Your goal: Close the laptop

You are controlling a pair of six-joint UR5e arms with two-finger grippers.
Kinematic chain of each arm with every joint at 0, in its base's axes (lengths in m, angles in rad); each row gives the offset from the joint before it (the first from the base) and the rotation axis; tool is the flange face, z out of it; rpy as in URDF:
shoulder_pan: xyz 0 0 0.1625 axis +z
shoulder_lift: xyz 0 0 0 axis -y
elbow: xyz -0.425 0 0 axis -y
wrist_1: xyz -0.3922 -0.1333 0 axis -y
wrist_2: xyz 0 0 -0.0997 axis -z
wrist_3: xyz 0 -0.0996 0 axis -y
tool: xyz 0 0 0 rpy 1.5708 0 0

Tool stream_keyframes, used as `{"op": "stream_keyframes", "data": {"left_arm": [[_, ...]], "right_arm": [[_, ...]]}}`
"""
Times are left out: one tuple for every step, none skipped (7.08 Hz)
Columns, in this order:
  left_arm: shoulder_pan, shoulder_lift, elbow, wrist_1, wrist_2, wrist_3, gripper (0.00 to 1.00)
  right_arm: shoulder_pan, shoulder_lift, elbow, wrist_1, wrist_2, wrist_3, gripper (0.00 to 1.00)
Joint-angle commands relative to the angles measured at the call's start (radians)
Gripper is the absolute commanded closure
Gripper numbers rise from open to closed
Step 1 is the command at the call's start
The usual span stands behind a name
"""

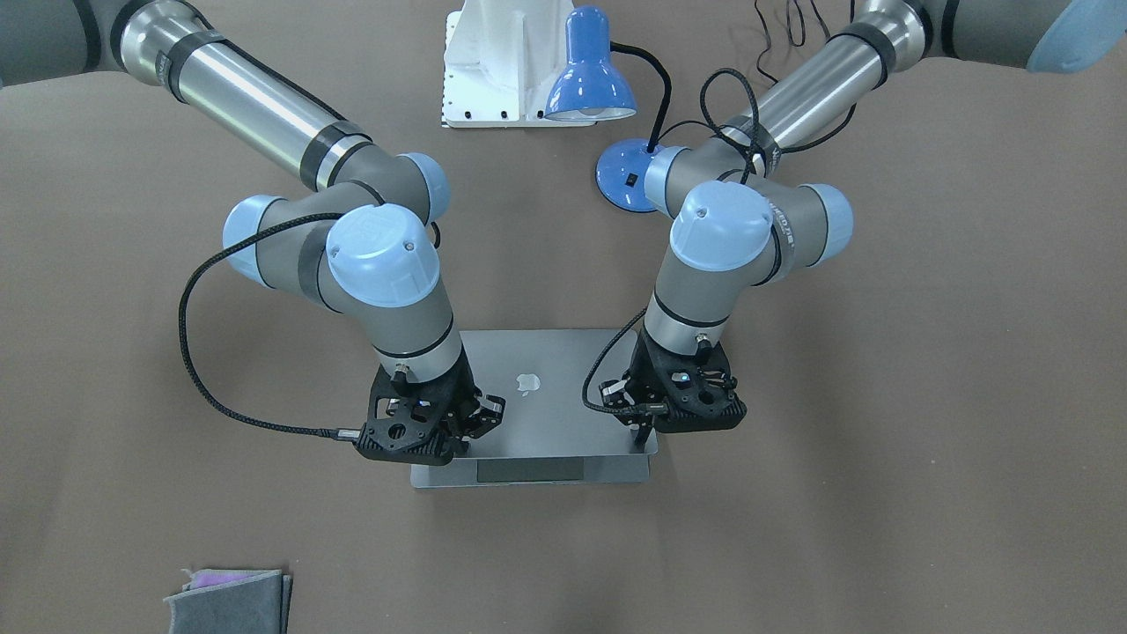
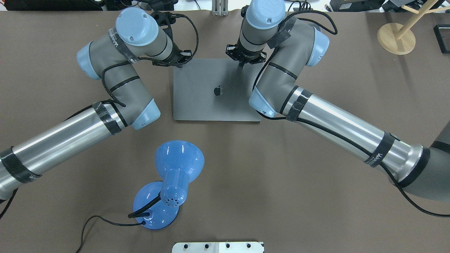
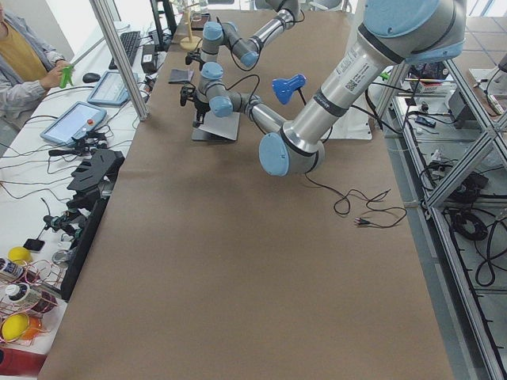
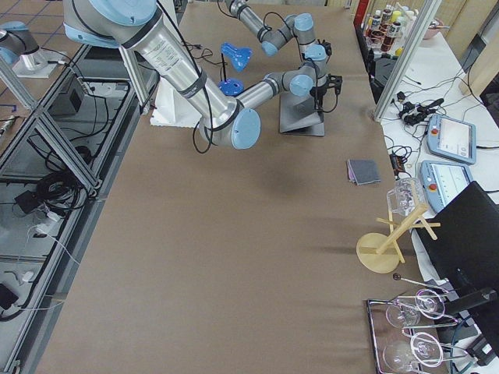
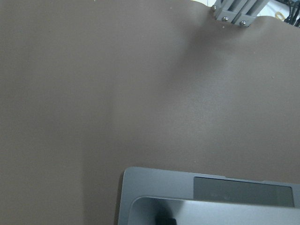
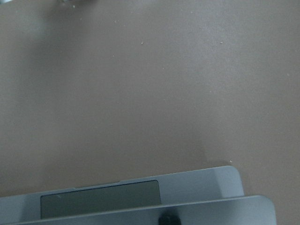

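Observation:
The space-grey laptop (image 1: 546, 414) lies mid-table, its lid with the apple logo partly lowered, its front edge still well above the base. A strip of base with the trackpad (image 1: 528, 469) still shows past the lid edge. My left gripper (image 1: 641, 436) is shut, its tip pressing on the lid's front corner. My right gripper (image 1: 480, 423) is shut and rests on the opposite front corner. In the overhead view the lid (image 2: 211, 91) looks nearly flat, though it is still tilted. Each wrist view shows the lid edge over the base (image 5: 211, 211) (image 6: 140, 206) with a dark fingertip (image 5: 164, 220) (image 6: 168, 219) on it.
A blue desk lamp (image 1: 590, 70) with a black cord stands behind the laptop, on the robot's side, next to a white mount block (image 1: 493, 62). A folded grey cloth (image 1: 229, 599) lies near the operators' edge. A wooden stand (image 2: 395, 38) is at the far right.

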Motion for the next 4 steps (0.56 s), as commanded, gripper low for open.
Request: {"op": "stream_keyframes", "data": {"left_arm": [[0.003,-0.048,0.102,-0.014,-0.001,0.035,1.0],[0.006,-0.053,0.117,-0.014,-0.002,0.055,1.0],[0.014,-0.053,0.135,-0.014,-0.004,0.062,1.0],[0.019,-0.053,0.14,-0.014,-0.007,0.065,1.0]], "right_arm": [[-0.001,0.027,-0.11,0.057,0.035,0.001,1.0],[-0.002,0.035,-0.143,0.088,0.059,0.0,1.0],[-0.002,0.035,-0.152,0.09,0.073,0.0,1.0],[-0.002,0.033,-0.157,0.09,0.081,0.0,1.0]]}}
